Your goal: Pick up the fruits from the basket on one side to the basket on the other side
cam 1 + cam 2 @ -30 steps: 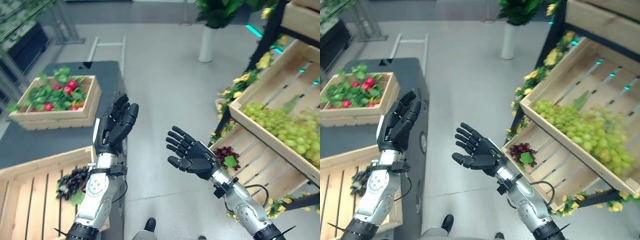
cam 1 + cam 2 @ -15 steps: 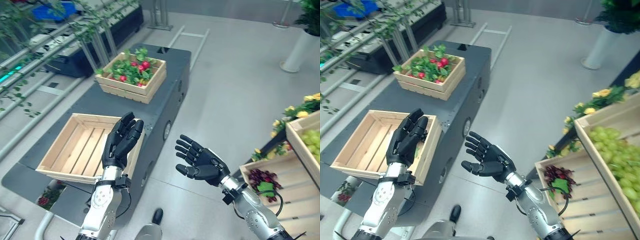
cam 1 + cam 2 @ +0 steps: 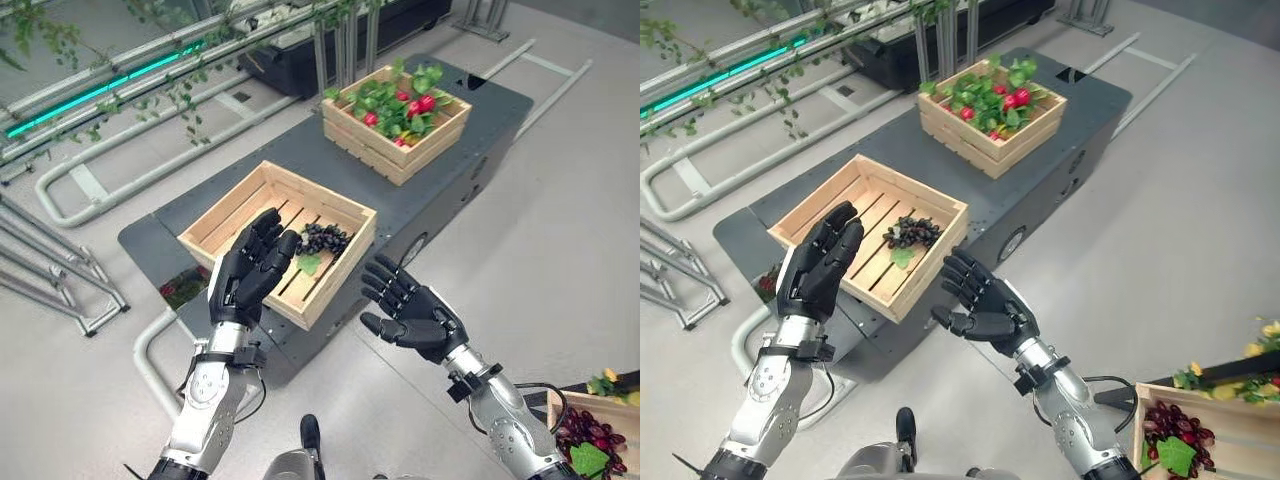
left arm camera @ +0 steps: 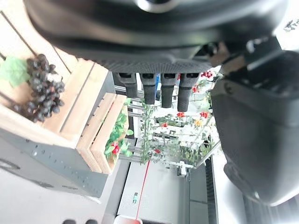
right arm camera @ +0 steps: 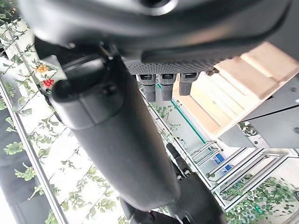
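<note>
A bunch of dark grapes (image 3: 320, 238) with a green leaf lies in the near wooden crate (image 3: 233, 206) on the dark grey cart (image 3: 195, 203). Those grapes (image 4: 43, 88) also show in the left wrist view. My left hand (image 3: 249, 277) is raised in front of the crate's near edge, fingers straight, holding nothing. My right hand (image 3: 416, 313) hovers open, palm facing inward, just off the crate's near right corner, also empty. Another bunch of dark grapes (image 3: 588, 432) rests in a crate at the lower right corner.
A second wooden crate (image 3: 397, 140) with green leaves and red fruit (image 3: 415, 104) stands farther along the cart. Metal rails (image 3: 112, 170) and trailing vines run beyond the cart. Open grey floor (image 3: 560, 220) lies to the right.
The camera has swung further left, so the cart and both its crates now sit in the middle of the view. Dark grapes now show in the near crate. Both hands stay raised and open.
</note>
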Controlling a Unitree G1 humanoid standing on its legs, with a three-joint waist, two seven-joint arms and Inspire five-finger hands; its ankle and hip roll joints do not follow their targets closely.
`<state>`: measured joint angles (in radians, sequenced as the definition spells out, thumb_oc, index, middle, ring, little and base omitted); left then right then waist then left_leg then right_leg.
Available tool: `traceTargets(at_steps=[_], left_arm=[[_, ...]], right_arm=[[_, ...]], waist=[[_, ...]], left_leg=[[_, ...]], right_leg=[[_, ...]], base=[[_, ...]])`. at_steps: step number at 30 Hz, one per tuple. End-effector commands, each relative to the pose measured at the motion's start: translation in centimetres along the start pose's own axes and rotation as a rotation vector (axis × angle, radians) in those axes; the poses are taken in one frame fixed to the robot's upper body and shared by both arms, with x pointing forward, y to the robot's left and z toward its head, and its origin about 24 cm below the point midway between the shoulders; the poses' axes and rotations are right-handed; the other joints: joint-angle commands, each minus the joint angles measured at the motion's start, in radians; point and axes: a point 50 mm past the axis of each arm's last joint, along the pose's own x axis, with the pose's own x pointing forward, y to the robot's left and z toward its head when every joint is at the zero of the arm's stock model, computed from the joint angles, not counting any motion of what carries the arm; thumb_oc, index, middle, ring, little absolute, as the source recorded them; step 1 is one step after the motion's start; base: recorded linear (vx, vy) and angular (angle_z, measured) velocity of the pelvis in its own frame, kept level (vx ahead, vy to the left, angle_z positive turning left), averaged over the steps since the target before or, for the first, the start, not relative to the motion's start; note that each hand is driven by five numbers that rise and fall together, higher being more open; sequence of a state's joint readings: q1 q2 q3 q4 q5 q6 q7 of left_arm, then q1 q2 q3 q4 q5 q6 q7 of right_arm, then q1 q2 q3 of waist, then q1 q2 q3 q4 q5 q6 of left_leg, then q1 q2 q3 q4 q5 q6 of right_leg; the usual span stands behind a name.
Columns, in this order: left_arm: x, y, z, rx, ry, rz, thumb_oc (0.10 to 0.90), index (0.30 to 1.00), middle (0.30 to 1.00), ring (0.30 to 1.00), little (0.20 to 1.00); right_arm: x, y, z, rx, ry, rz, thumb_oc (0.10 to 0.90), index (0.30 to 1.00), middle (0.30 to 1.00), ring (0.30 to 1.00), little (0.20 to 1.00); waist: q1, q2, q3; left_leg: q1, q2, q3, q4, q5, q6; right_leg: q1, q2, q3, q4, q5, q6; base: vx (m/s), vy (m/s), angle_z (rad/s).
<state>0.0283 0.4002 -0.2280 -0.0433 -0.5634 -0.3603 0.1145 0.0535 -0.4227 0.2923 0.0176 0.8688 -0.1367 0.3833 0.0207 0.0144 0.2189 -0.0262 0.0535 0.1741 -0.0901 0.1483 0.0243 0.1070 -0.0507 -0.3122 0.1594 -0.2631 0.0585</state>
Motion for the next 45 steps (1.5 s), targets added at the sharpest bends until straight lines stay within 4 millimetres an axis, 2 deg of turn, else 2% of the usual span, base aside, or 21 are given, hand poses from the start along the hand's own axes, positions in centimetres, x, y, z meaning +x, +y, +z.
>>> traceTargets(at_steps=[1, 4, 8, 13, 15, 16, 18, 20, 22, 23, 24, 28, 31, 34, 37, 39, 42, 45], left_arm=[[1.0, -0.4, 4.7, 0.009, -0.265, -0.060, 0.800, 0.900, 0.900, 0.900, 0.900], [0.9, -0.1, 5.1, 0.019, -0.272, -0.055, 0.800, 0.900, 0.900, 0.900, 0.900], [1.0, 0.0, 5.5, 0.024, -0.279, -0.049, 0.800, 0.900, 0.900, 0.900, 0.900], [1.6, -0.3, 5.7, 0.023, -0.280, -0.060, 0.800, 0.900, 0.900, 0.900, 0.900], [1.8, -0.4, 5.7, 0.027, -0.277, -0.067, 0.800, 0.900, 0.900, 0.900, 0.900], [1.9, -0.6, 5.6, 0.028, -0.271, -0.073, 0.800, 0.900, 0.900, 0.900, 0.900], [2.0, -0.6, 5.7, 0.032, -0.271, -0.076, 0.800, 0.900, 0.900, 0.900, 0.900], [2.0, -0.8, 5.6, 0.032, -0.267, -0.078, 0.800, 0.900, 0.900, 0.900, 0.900], [2.1, -0.9, 5.5, 0.028, -0.262, -0.088, 0.800, 0.900, 0.900, 0.900, 0.900], [2.1, -0.9, 5.5, 0.028, -0.262, -0.088, 0.800, 0.900, 0.900, 0.900, 0.900], [2.1, -1.1, 5.3, 0.027, -0.258, -0.092, 0.800, 0.900, 0.900, 0.900, 0.900], [1.9, -1.7, 4.7, 0.034, -0.258, -0.101, 0.800, 0.900, 0.900, 0.900, 0.900], [1.7, -1.5, 4.5, 0.044, -0.251, -0.115, 0.800, 0.900, 0.900, 0.900, 0.900], [1.5, -1.1, 4.6, 0.060, -0.243, -0.127, 0.800, 0.900, 0.900, 0.900, 0.900], [1.3, -0.7, 5.0, 0.074, -0.245, -0.125, 0.800, 0.900, 0.900, 0.900, 0.900], [1.2, -0.6, 5.4, 0.087, -0.250, -0.133, 0.800, 0.900, 0.900, 0.900, 0.900], [1.1, -0.5, 5.3, 0.076, -0.239, -0.117, 0.800, 0.900, 0.900, 0.900, 0.900], [1.0, -0.5, 5.4, 0.071, -0.246, -0.082, 0.800, 0.900, 0.900, 0.900, 0.900]], right_arm=[[0.9, 2.5, 3.5, -0.049, -0.234, 0.171, 0.800, 0.900, 0.900, 0.900, 0.900], [0.8, 3.1, 3.7, -0.055, -0.227, 0.247, 0.800, 0.900, 0.900, 0.900, 0.900], [1.1, 3.5, 3.9, -0.067, -0.213, 0.305, 0.800, 0.900, 0.900, 0.900, 0.900], [1.7, 3.6, 4.3, -0.072, -0.227, 0.331, 0.800, 0.900, 0.900, 0.900, 0.900], [1.8, 3.8, 4.4, -0.076, -0.232, 0.354, 0.800, 0.900, 0.900, 0.900, 0.900], [2.1, 4.0, 4.5, -0.075, -0.238, 0.364, 0.800, 0.900, 0.900, 0.900, 0.900], [2.3, 4.3, 4.5, -0.072, -0.239, 0.382, 0.800, 0.900, 0.900, 0.900, 0.900], [2.5, 4.6, 4.3, -0.076, -0.227, 0.395, 0.800, 0.900, 0.900, 0.900, 0.900], [2.3, 4.6, 4.2, -0.081, -0.218, 0.405, 0.800, 0.900, 0.900, 0.900, 0.900], [2.3, 4.6, 4.2, -0.081, -0.218, 0.405, 0.800, 0.900, 0.900, 0.900, 0.900], [2.0, 4.5, 4.1, -0.090, -0.209, 0.415, 0.800, 0.900, 0.900, 0.900, 0.900], [2.2, 4.8, 4.2, -0.085, -0.226, 0.435, 0.800, 0.900, 0.900, 0.900, 0.900], [2.2, 5.1, 4.3, -0.077, -0.217, 0.457, 0.800, 0.900, 0.900, 0.900, 0.900], [1.8, 5.3, 4.3, -0.069, -0.214, 0.474, 0.800, 0.900, 0.900, 0.900, 0.900], [1.6, 5.5, 4.5, -0.072, -0.222, 0.488, 0.800, 0.900, 0.900, 0.900, 0.900], [1.8, 5.7, 4.8, -0.085, -0.225, 0.488, 0.800, 0.900, 0.900, 0.900, 0.900], [2.0, 5.3, 5.3, -0.089, -0.207, 0.463, 0.800, 0.900, 0.900, 0.900, 0.900], [1.8, 5.4, 5.7, -0.083, -0.198, 0.469, 0.800, 0.900, 0.900, 0.900, 0.900]], waist=[[0.023, -0.045, -0.137], [0.039, -0.051, -0.143], [0.060, -0.058, -0.132], [0.076, -0.059, -0.117], [0.084, -0.060, -0.114], [0.094, -0.062, -0.109], [0.098, -0.062, -0.105], [0.095, -0.062, -0.105], [0.084, -0.064, -0.105], [0.084, -0.064, -0.108], [0.076, -0.068, -0.110], [0.059, -0.094, -0.095], [0.043, -0.102, -0.086], [0.032, -0.106, -0.076], [0.031, -0.111, -0.066], [0.031, -0.115, -0.060], [0.025, -0.114, -0.066], [0.018, -0.118, -0.082]], left_leg=[[-0.001, 0.006, -0.027, 0.003, -0.083, -0.085], [0.026, -0.020, -0.058, 0.003, -0.109, -0.065], [0.042, -0.039, -0.049, 0.004, -0.128, -0.039], [0.034, -0.053, -0.046, 0.034, -0.142, -0.012], [0.027, -0.062, -0.059, 0.048, -0.150, -0.004], [0.020, -0.071, -0.077, 0.064, -0.157, 0.004], [0.019, -0.079, -0.088, 0.073, -0.163, 0.016], [0.022, -0.088, -0.108, 0.072, -0.165, 0.025], [0.019, -0.097, -0.138, 0.083, -0.166, 0.027], [0.016, -0.096, -0.138, 0.084, -0.165, 0.027], [0.009, -0.105, -0.157, 0.094, -0.170, 0.027], [0.008, -0.136, -0.170, 0.127, -0.223, 0.037], [0.014, -0.143, -0.183, 0.162, -0.262, 0.044], [0.022, -0.138, -0.196, 0.205, -0.296, 0.045], [0.035, -0.125, -0.200, 0.234, -0.322, 0.042], [0.055, -0.106, -0.221, 0.245, -0.333, 0.037], [0.112, -0.057, -0.247, 0.235, -0.326, 0.003], [0.161, -0.012, -0.244, 0.209, -0.307, -0.017]], right_leg=[[-0.014, -0.054, 0.015, -0.247, 0.277, 0.037], [-0.012, -0.095, 0.007, -0.241, 0.295, 0.063], [-0.031, -0.145, 0.000, -0.187, 0.297, 0.093], [-0.056, -0.181, 0.003, -0.090, 0.286, 0.098], [-0.059, -0.190, 0.006, -0.058, 0.283, 0.096], [-0.074, -0.201, 0.011, 0.000, 0.293, 0.094], [-0.096, -0.202, 0.022, 0.069, 0.303, 0.091], [-0.117, -0.183, 0.054, 0.100, 0.299, 0.085], [-0.124, -0.144, 0.097, 0.062, 0.275, 0.072], [-0.126, -0.143, 0.096, 0.059, 0.277, 0.072], [-0.130, -0.133, 0.125, -0.009, 0.287, 0.070], [-0.181, -0.144, 0.221, -0.164, 0.418, 0.113], [-0.216, -0.145, 0.299, -0.231, 0.467, 0.130], [-0.232, -0.153, 0.331, -0.247, 0.477, 0.135], [-0.230, -0.163, 0.324, -0.247, 0.477, 0.141], [-0.213, -0.141, 0.327, -0.200, 0.436, 0.143], [-0.193, -0.104, 0.320, -0.163, 0.409, 0.121], [-0.167, -0.073, 0.301, -0.161, 0.388, 0.082]], base=[[0.13, 0.268, 0.33], [0.13, 0.284, 0.12], [0.09, 0.248, -0.05], [0.08, 0.248, 0.03], [0.07, 0.180, 0.06], [0.07, 0.167, 0.05], [0.07, 0.173, 0.21], [0.05, 0.080, 0.41], [0.06, 0.019, 0.48], [0.09, -0.005, 0.56], [0.09, -0.046, 0.54], [0.10, -0.098, 0.64], [0.18, -0.177, 0.65], [0.23, -0.229, 0.83], [0.26, -0.336, 0.60], [0.30, -0.443, 0.06], [0.25, -0.352, 0.27], [0.28, -0.364, 0.16]])
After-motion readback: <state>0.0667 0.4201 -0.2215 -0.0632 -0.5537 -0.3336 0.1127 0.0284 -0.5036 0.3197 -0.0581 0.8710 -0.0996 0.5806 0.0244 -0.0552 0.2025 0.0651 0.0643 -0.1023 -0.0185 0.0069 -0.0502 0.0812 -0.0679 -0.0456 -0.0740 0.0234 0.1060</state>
